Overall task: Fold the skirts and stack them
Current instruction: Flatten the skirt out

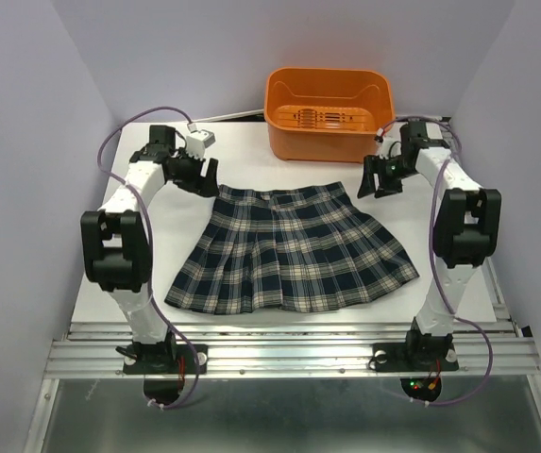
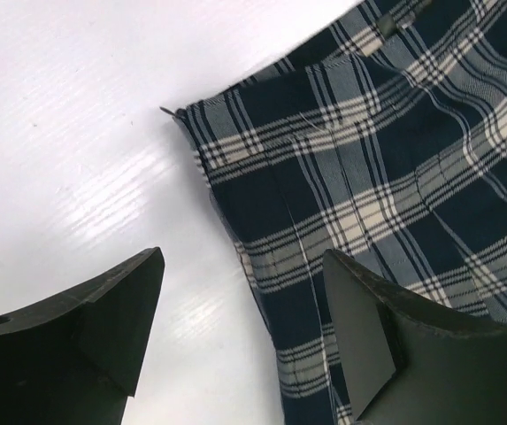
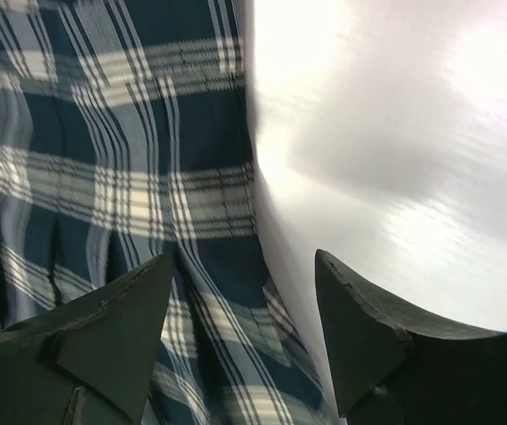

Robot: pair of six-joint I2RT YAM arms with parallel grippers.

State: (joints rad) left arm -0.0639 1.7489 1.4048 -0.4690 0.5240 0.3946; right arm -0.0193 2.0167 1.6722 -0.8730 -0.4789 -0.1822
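One plaid skirt (image 1: 294,250) in navy, green and white lies spread flat on the white table, waistband toward the back, flared hem toward the front. My left gripper (image 1: 202,179) is open just above the waistband's left corner (image 2: 200,133), one finger over the table, the other over the cloth. My right gripper (image 1: 376,181) is open above the waistband's right edge (image 3: 235,204), straddling the skirt's side edge. Neither gripper holds anything.
An orange plastic basket (image 1: 328,113) stands at the back of the table, behind the skirt. The white table top (image 1: 147,255) ends at the metal rail near the arm bases. Purple cables loop beside both arms.
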